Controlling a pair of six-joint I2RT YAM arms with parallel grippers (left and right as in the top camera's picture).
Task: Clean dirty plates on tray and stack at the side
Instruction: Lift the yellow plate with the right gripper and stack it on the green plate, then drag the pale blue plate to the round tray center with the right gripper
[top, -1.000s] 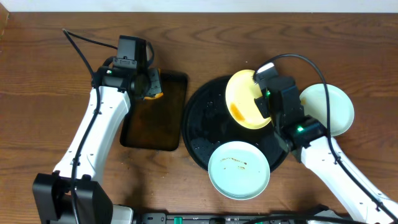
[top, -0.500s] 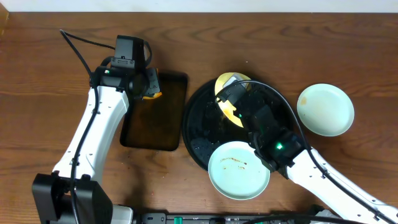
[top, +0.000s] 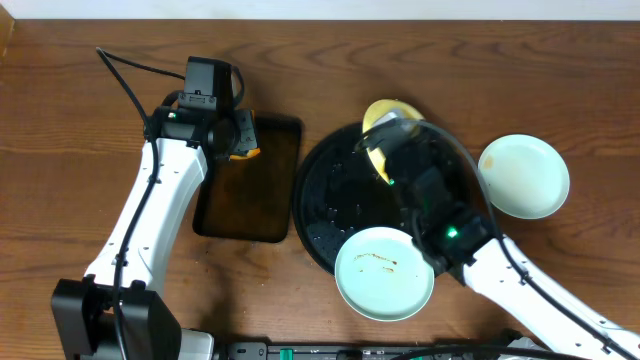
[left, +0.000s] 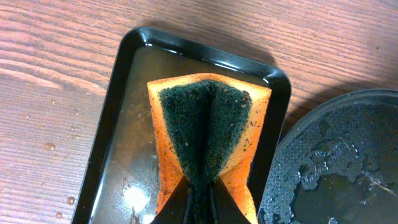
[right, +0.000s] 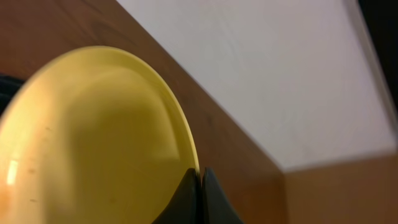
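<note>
Right tool (right: 200, 182) clamped on rim of yellow plate (right: 93, 137), held tilted over far edge of round black tray (top: 330, 200), left tool (left: 199, 190) squeezing folded sponge (left: 208, 118) above rectangular tray (left: 127, 137)

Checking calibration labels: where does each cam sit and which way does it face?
Overhead: above table, straight down; left arm, right arm, black tray, yellow plate.
Left wrist: on left arm, facing down; left claw pinches sponge over small tray.
Right wrist: on right arm, facing sideways; right claw grips yellow plate.
Shared: yellow plate, overhead and right wrist.
</note>
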